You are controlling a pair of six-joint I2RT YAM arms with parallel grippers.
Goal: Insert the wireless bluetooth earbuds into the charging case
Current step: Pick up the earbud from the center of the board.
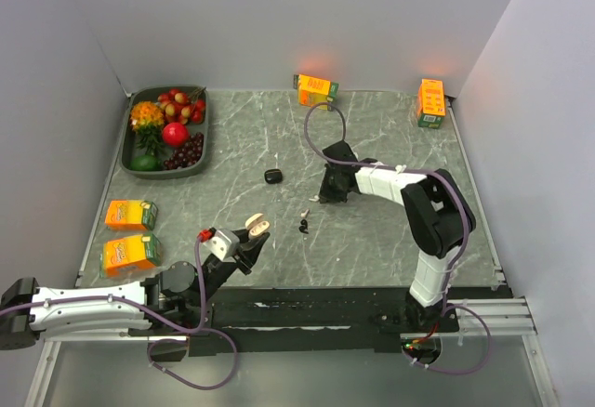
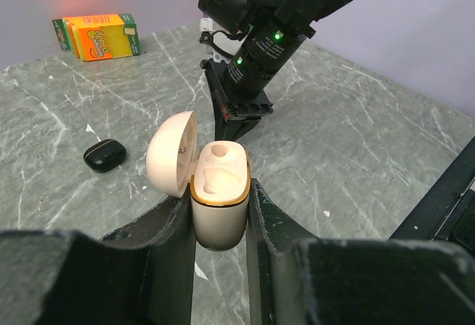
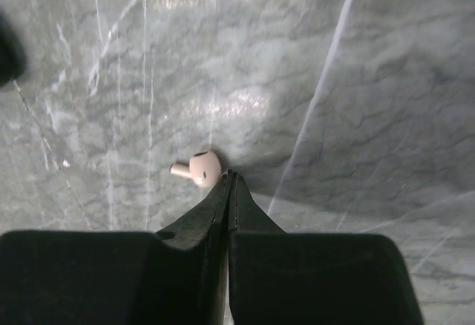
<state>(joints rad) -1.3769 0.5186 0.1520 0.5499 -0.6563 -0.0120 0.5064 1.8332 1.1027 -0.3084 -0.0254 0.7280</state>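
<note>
Since walls close in the marble table [image 1: 390, 147] on the left, back and right, we find the bulky things along its edges. A fruit tray [image 1: 158, 174] sits in the far left corner. Of the crayon boxes [image 1: 130, 214], two lie at the left edge, one stands against the back wall and one in the far right corner. Both arms reach into the middle, where only small things lie, some of them close together.

The left gripper [image 1: 249, 236] is clamped on the whitish charging case [image 2: 220, 184], one finger on each side. The case stands upright above the table with its lid [image 2: 172, 154] swung open to the left.

The right gripper [image 3: 231, 176] is pressed fully closed and holds nothing. Its tips point down at the marble just beside the white earbud [image 3: 204, 167], which lies on the table; we cannot tell whether they touch it. Two black earbuds lie between the two grippers, and a closed black case [image 2: 104, 154] rests farther back.

We cannot make out whether anything sits in the open case's sockets, as they are as pale as the shell. From above, the white earbud is almost hidden beside the right wrist.
</note>
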